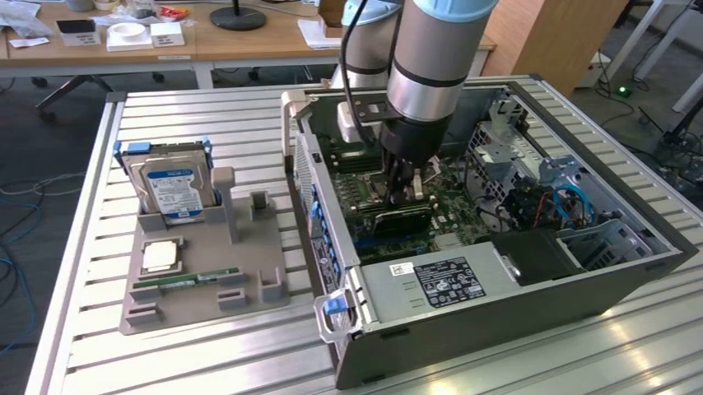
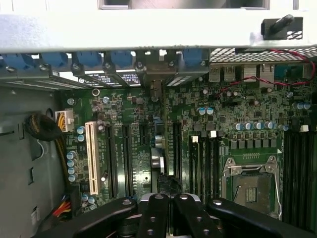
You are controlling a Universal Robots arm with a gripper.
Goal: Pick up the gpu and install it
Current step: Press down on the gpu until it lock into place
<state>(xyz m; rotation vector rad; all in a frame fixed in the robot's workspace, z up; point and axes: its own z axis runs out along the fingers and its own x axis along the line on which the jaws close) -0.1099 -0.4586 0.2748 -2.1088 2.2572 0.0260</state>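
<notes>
No word or number reads clearly anywhere. The hard drive (image 1: 173, 191) wears a blue-and-white label, its print too small to read. The power supply (image 1: 439, 284) in the computer case (image 1: 615, 280) carries a dark sticker with white print, also illegible.

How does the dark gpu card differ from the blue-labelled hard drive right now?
The dark thin gpu card stands inside the open computer case, just below the gripper; the boxy silver hard drive stands outside, in the grey holder. The gpu is a slim board; the hard drive is thick, with a blue-white label. Both stand on edge.
</notes>
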